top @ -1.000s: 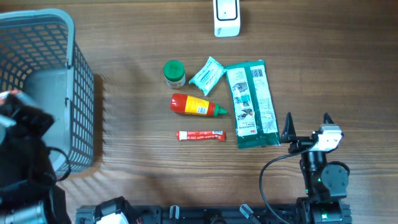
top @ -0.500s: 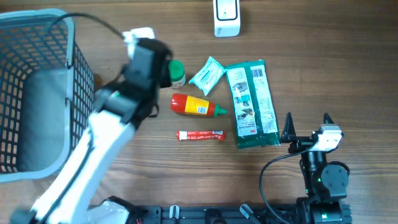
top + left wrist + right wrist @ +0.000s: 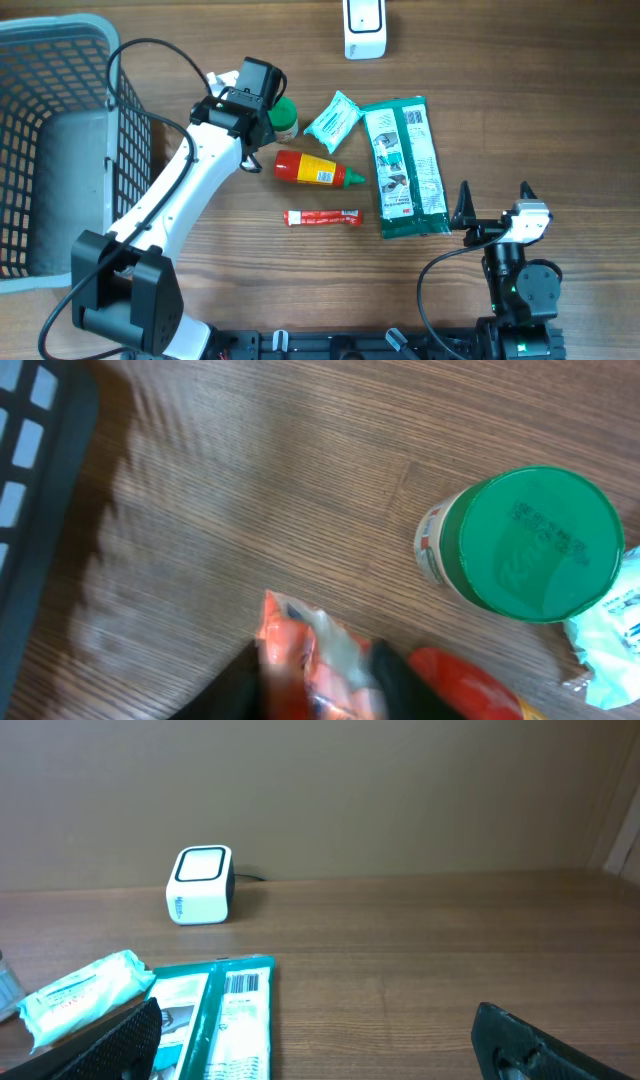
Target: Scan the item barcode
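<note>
We see the left gripper (image 3: 256, 116) just left of the green-lidded jar (image 3: 281, 117), its fingers blurred around something orange-red (gripped or merely lying behind them, we cannot tell). The red bottle (image 3: 315, 170) lies just below the jar, and the white scanner (image 3: 365, 28) sits well beyond it. Far right of the jar, the right gripper (image 3: 495, 205) gapes wide, holding nothing.

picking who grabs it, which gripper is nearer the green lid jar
Left. The left gripper hangs just beside the jar, at its left side; the right gripper is far off, by the long green packet's lower end.
</note>
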`<action>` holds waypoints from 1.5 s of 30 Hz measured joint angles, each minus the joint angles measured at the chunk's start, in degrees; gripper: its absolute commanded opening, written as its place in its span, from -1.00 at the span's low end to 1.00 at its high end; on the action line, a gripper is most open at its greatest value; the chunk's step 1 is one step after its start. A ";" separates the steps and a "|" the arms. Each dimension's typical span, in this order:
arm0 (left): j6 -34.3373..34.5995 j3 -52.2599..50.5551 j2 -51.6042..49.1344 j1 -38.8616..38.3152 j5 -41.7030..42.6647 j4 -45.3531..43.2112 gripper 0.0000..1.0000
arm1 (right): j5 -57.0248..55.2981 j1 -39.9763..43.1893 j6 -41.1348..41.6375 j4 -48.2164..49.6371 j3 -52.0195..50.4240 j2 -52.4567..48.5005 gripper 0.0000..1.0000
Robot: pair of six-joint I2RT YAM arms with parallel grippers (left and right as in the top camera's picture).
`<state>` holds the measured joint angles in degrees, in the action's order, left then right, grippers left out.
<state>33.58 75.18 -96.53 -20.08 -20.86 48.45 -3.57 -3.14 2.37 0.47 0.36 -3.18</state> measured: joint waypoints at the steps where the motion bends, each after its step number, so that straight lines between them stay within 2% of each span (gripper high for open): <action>1: 0.22 0.00 0.00 0.00 0.33 0.00 1.00 | 0.00 0.00 0.00 0.00 0.00 0.00 0.99; 8: -0.39 0.00 0.59 0.00 1.46 0.63 1.00 | 0.00 0.00 0.00 0.00 0.00 0.00 0.99; 10: -1.01 0.00 3.43 0.00 1.51 1.27 1.00 | 0.00 0.00 0.00 0.00 0.00 0.00 0.99; 16: -7.15 3.65 22.64 -0.07 0.52 0.98 1.00 | 0.00 0.00 0.00 0.00 0.00 0.00 0.99; 19: -13.79 6.21 34.95 -0.04 -1.60 0.98 1.00 | 0.00 0.00 0.00 0.00 0.00 0.00 0.98; 20: -15.26 6.58 37.70 -0.07 -2.43 1.92 1.00 | 0.00 0.00 0.00 0.00 0.00 0.00 0.99; 21: -18.86 6.69 44.59 -0.04 -5.62 4.90 1.00 | 0.00 0.00 0.00 0.02 0.00 0.00 1.00; 28: -21.57 6.10 56.70 -0.04 -12.44 15.23 1.00 | -0.02 0.00 0.00 0.00 0.00 -0.04 0.99; 34: -21.99 6.10 57.37 -0.04 -18.14 18.67 1.00 | 0.00 0.00 0.00 0.02 0.00 -0.04 0.99; 45: -21.99 6.10 57.37 -0.04 -18.75 18.67 1.00 | -0.02 0.00 0.00 0.02 0.00 -0.04 1.00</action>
<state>11.60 81.28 -39.16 -20.12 -39.62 67.11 -3.60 -3.14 2.37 0.49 0.36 -3.22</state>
